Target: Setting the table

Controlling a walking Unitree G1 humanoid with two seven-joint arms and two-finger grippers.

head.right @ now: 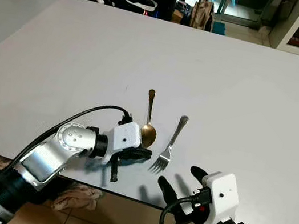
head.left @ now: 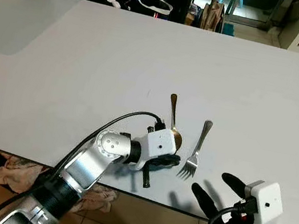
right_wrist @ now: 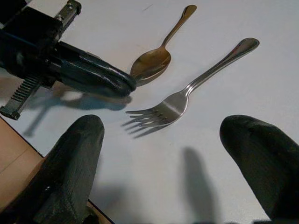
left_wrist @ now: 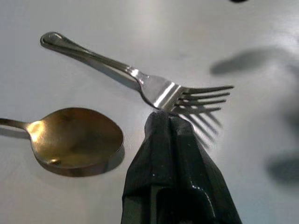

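Left claw (left_wrist: 163, 122) closed, seemingly empty, beside fork (left_wrist: 159, 88)

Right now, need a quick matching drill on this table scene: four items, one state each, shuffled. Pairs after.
Items:
1. spoon
2. fork
3. left gripper
4. right gripper

States:
A. fingers spread wide apart
B. silver, tines toward table edge
C. fingers pressed together, nothing held
D. golden bowl, partly behind a wrist housing

Pairs: 1-D, 2-B, 3-C, 4-A
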